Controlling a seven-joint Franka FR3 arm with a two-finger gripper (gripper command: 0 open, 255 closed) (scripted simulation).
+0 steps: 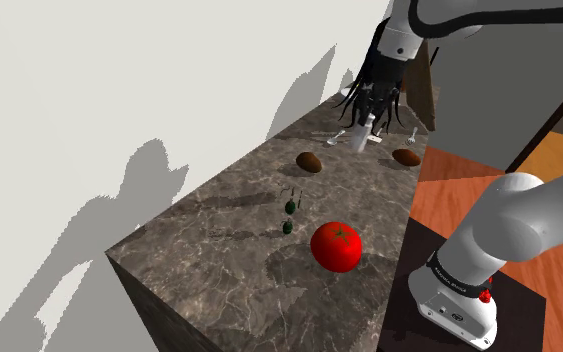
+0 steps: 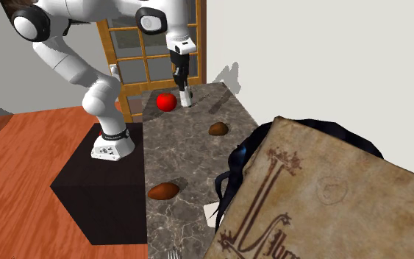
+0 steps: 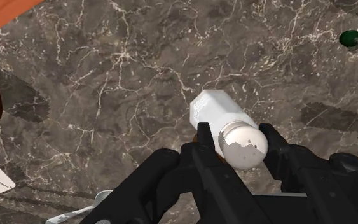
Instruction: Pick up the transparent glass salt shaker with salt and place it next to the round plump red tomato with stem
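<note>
While the tool (image 3: pixel 238 137) grips the white salt shaker (image 3: pixel 212 111) between both fingers (image 3: pixel 203 146), we see it over the dark veined worktop (image 3: pixel 107 63), with the red tomato (image 1: pixel 336 246) lying nearer the stand (image 2: pixel 87 199).

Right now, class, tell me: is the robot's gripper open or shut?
Shut on the salt shaker: in the wrist view the gripper has its two black fingers clasping it from either side.
</note>
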